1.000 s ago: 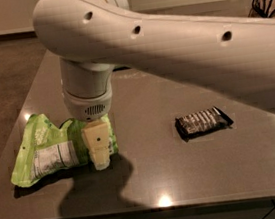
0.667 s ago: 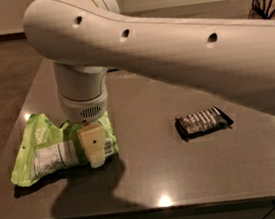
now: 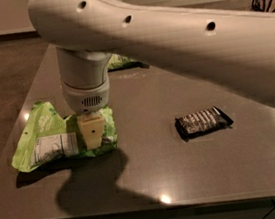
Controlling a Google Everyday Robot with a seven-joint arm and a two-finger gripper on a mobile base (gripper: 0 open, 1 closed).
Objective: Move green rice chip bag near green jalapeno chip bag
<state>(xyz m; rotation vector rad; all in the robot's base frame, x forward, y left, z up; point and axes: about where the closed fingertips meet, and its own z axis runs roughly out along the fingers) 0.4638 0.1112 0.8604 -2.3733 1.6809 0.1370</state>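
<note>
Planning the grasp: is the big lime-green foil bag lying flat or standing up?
The large lime-green foil bag lies flat on the dark grey table, white label panel up. The gripper sits over its right end.

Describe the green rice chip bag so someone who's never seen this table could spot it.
On the grey table, look at its left end, under the gripper of the white arm. The green rice chip bag lies there: lime green, crinkled, with a white label panel, unlike the black packet further right.
</note>
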